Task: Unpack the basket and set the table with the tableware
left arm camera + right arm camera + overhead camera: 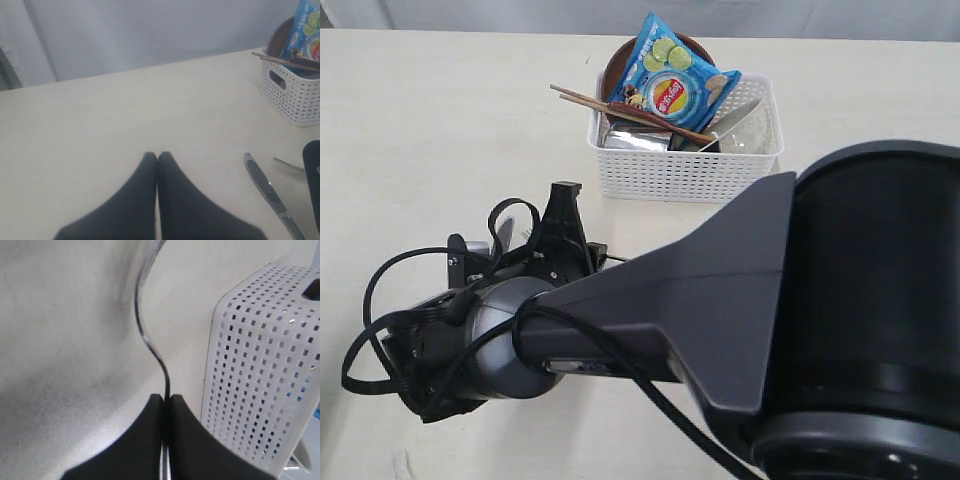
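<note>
- Basket [680, 170] of white lattice plastic stands on the table [440, 120] close to its far edge.
- Inside the basket are a blue chip bag [670, 85] propped on top, wooden chopsticks [620, 108] jutting over the rim, a brown plate [618, 65] on edge behind the bag, a steel cup [635, 140] and a pale bowl [745, 125].
- Right end effector [163, 397] is pressed together on the thin handle of a steel fork [139, 320], just beside the basket's side wall and low over the table.
- The fork curves away from the fingertips; whether its far end touches the table cannot be told.
- Steel knife [267, 192] lies flat on the table, apart from the basket and beside the fork's tines.
- Left end effector [158, 155] is pressed together with nothing between its fingers, over bare table well away from the basket.
</note>
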